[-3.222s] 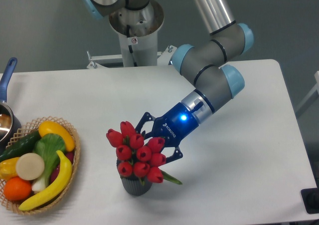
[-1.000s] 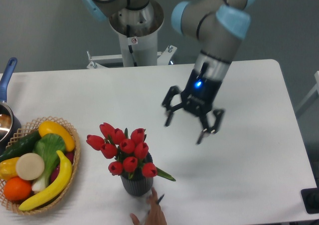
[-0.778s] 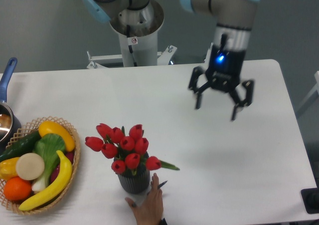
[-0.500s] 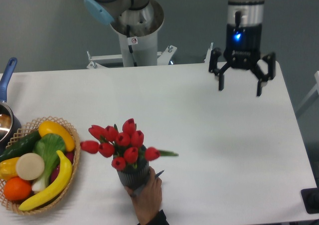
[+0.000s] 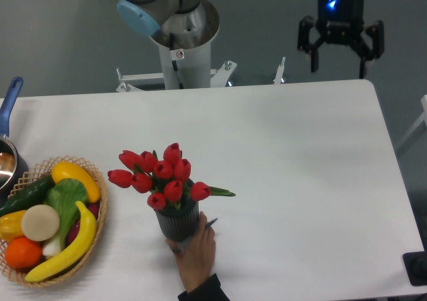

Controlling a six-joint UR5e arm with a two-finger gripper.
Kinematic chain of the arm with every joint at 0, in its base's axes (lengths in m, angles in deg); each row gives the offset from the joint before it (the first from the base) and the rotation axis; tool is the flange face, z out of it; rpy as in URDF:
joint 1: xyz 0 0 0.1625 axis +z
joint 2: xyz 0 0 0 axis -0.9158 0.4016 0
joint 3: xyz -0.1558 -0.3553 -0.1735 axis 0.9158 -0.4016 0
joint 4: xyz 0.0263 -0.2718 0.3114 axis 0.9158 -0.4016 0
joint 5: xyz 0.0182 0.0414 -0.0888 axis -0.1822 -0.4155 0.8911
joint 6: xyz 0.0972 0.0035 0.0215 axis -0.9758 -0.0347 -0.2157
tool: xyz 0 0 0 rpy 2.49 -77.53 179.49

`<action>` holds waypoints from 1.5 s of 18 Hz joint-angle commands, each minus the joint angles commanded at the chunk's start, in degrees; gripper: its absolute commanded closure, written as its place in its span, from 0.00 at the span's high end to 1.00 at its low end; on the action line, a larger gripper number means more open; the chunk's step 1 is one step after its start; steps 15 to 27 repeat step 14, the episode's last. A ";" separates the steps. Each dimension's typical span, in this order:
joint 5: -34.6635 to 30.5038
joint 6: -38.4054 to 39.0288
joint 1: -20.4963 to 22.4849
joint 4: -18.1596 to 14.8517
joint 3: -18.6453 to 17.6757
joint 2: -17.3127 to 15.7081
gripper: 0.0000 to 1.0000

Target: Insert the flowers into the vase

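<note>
Now flowers [image 5: 159,179] in vase [image 5: 177,221] | hand [image 5: 195,251] touching vase | basket [image 5: 100,211] left

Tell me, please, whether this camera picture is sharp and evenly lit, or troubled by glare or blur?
Camera view: even, soft light; faint shadows beside the vase and the basket; no glare on the table; the flowers are sharp, the gripper slightly soft.

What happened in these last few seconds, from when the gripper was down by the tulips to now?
The gripper let go of the flowers, which now stand in the vase, and rose away to the far right edge of the table, open. A person's hand came in from below and now touches the vase, which has shifted a little. The fruit basket and pot stayed put.
</note>
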 joint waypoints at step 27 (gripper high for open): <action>-4.67 -12.07 2.91 -7.23 1.94 -0.70 1.00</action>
